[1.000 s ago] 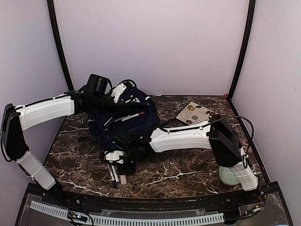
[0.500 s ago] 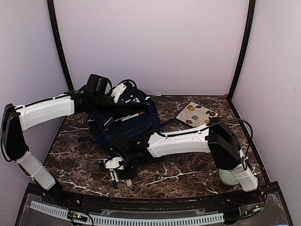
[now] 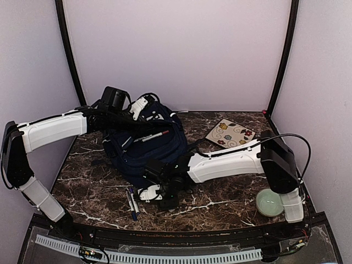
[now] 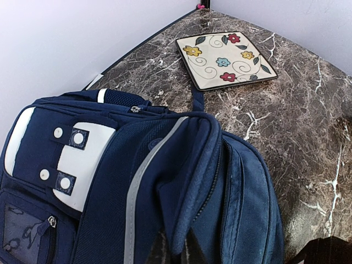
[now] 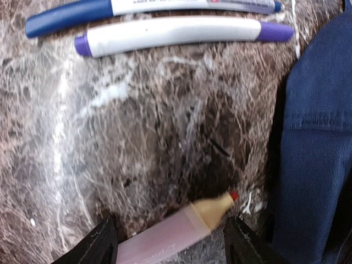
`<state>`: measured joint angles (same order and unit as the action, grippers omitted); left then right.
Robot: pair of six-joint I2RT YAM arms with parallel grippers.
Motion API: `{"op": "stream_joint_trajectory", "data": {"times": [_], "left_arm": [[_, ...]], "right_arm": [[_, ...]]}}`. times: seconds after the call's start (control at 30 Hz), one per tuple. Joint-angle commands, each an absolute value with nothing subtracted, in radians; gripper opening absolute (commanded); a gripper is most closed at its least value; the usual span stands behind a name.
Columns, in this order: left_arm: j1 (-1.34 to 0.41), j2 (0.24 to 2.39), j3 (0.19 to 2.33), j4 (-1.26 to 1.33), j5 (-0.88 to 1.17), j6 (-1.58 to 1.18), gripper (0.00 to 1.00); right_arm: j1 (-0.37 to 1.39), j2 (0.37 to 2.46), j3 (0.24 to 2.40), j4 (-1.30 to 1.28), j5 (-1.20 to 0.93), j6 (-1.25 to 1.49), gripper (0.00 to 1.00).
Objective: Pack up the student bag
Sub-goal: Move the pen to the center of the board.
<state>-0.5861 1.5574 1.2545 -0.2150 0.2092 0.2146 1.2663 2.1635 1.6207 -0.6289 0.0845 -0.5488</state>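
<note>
seen from above, the student bag (image 3: 148, 146) is set at the desk's (image 3: 231, 203) ten o'clock, its top fabric pinched in the closed left tool (image 3: 140, 105). from the left wrist, a flowered plate (image 4: 225, 59) is shown at the bag's one o'clock. from the right wrist, the right tool (image 5: 173, 242) is seen spread wide, gripping nothing, with a pink pen (image 5: 154, 242) laid on the desk between its fingers.

Loose items on your table (image 3: 93, 187)
You see a flowered plate (image 3: 230, 132) at the far right, a green bowl (image 3: 269, 202) by the near right corner, two pens (image 3: 132, 202) near the front edge, and a pink tube (image 5: 176, 231) close by.
</note>
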Motion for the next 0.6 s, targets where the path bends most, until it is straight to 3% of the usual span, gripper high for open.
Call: {"op": "stream_joint_trajectory", "data": {"times": [0.0,0.23,0.57], "left_arm": [[-0.592,1.495,1.275,-0.139,0.252,0.214,0.0],[-0.593,1.505,1.275,-0.138,0.253,0.215,0.0],[-0.592,1.52,1.278,-0.14,0.259,0.213,0.0]], "right_arm": [[1.235,2.116,1.545,-0.643,0.109,-0.536,0.67],[1.171,2.085,1.498,-0.659,0.064,-0.492,0.67],[1.15,2.125,1.564,-0.722,-0.196,-0.584,0.61]]}}
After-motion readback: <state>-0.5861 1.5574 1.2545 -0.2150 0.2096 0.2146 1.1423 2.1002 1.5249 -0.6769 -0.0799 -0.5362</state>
